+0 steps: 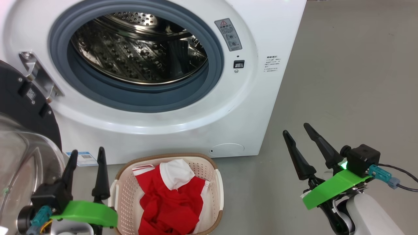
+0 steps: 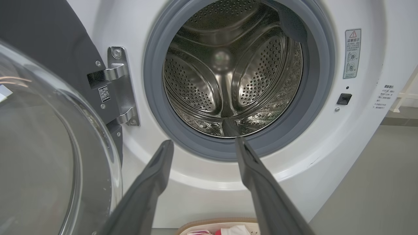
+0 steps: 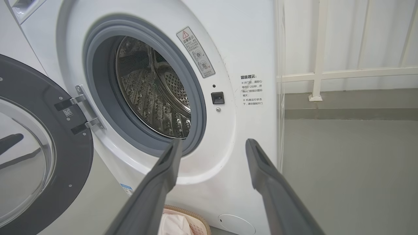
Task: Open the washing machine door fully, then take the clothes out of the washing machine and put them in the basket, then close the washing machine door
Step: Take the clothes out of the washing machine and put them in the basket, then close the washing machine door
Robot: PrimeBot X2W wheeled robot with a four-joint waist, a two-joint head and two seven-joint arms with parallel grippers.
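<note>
At nine o'clock the glossy black washing machine door (image 1: 19, 104) hangs wide open; left gripper (image 1: 87, 150) at seven, fingers apart; red-and-white clothes (image 1: 166, 195) lie in the cream basket (image 1: 163, 157) at six, before the white washing machine (image 1: 254, 98); right gripper (image 1: 296, 128) at four, likewise spread

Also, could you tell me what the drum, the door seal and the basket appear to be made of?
Drum: likely polished steel, mirror-bright and perforated.
Door seal: apparently matt grey-blue rubber, no glare.
Basket: seemingly cream moulded plastic, evenly punched holes, brown woven-look rim.
</note>
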